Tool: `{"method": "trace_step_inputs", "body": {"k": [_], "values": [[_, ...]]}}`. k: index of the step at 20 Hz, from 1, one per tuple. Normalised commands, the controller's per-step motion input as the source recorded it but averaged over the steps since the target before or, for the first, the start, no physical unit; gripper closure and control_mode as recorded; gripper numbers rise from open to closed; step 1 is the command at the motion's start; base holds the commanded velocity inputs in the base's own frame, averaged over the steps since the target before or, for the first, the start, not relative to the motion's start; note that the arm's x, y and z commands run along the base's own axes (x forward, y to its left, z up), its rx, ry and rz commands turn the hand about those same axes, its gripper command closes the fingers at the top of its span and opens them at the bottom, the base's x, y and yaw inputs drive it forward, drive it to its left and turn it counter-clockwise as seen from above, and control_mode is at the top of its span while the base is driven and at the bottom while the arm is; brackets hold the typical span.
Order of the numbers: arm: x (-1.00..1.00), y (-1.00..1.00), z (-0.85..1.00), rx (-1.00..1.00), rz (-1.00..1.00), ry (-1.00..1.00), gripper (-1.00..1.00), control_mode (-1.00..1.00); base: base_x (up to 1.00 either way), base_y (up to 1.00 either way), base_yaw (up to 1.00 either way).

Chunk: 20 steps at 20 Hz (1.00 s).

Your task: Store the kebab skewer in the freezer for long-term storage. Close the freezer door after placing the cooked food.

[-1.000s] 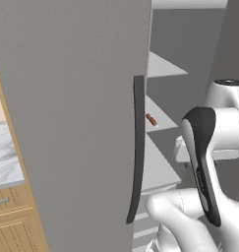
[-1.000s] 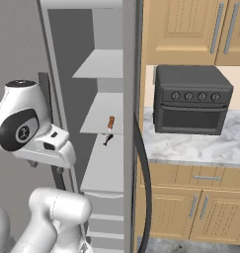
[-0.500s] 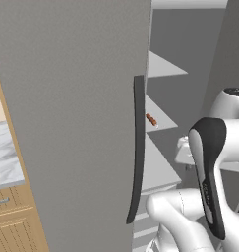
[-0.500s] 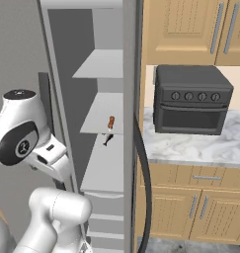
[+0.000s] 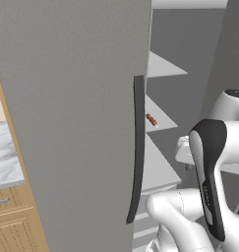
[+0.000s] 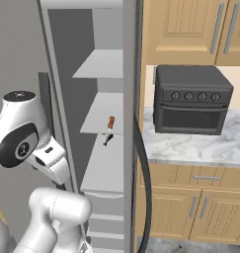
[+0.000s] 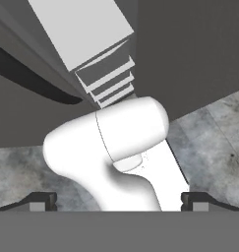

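On freezer [image 6: 57, 74] shelf: kebab skewer [image 6: 110, 122].

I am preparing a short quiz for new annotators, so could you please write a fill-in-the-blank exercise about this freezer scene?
1. The kebab skewer lies on a white ____ inside the freezer.
2. The freezer door stands ____.
3. On the marble counter sits a dark toaster ____.
4. The end effector holds ____.

Missing words: shelf; open; oven; nothing
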Motion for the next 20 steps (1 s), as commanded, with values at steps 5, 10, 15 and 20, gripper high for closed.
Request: {"method": "trace_step_inputs", "body": {"k": [5, 10, 15, 20], "values": [[0.0, 0.0, 0.0, 0.0, 0.0, 0.0, -1.0, -1.0, 0.0, 0.0, 0.0], [0.0, 0.0, 0.0, 0.0, 0.02, 0.0, -1.0, 1.0, 0.0, 0.0, 0.01], [0.0, 0.0, 0.0, 0.0, 0.0, 0.0, -1.0, 1.0, 0.0, 0.0, 0.15], [0.0, 0.0, 0.0, 0.0, 0.0, 0.0, -1.0, 1.0, 0.0, -0.13, 0.19]]}}
